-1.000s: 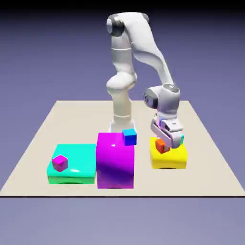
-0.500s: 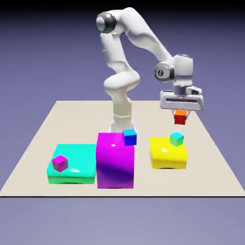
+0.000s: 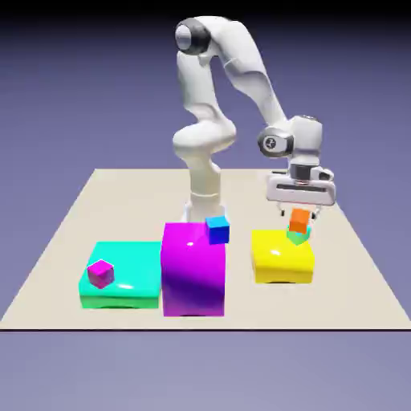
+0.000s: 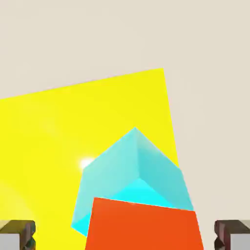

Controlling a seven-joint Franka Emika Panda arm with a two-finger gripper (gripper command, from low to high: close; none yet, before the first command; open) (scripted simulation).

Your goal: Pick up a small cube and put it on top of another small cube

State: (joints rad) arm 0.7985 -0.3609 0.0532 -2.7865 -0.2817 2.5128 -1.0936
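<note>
Stretching over the table (image 3: pixel 233 197), the white arm (image 3: pixel 205 120) is rising from the table's middle and bending down on the exterior view's right! Below and across, the magenta block (image 3: pixel 193 273) is standing tallest of the big three, with the flat turquoise block (image 3: pixel 122 273) lying just beside it on the exterior view's left. Over on the other side, the yellow block (image 3: pixel 282 258) is sitting beneath the arm's hand. And now the pincer (image 3: pixel 299 213): it's hanging right over that yellow block, fingers spread wide, gripping nothing, one finger showing on each side of the orange-red cube (image 3: pixel 299 221) with daylight between! That cube is resting on top of the teal-green cube (image 3: pixel 298 234), turned at an angle to it, and the teal-green one is sitting on the yellow block near a corner. Elsewhere, the small blue cube (image 3: pixel 217 230) is perching on the magenta block, while the small magenta cube (image 3: pixel 101 274) is sitting on the turquoise block.
</note>
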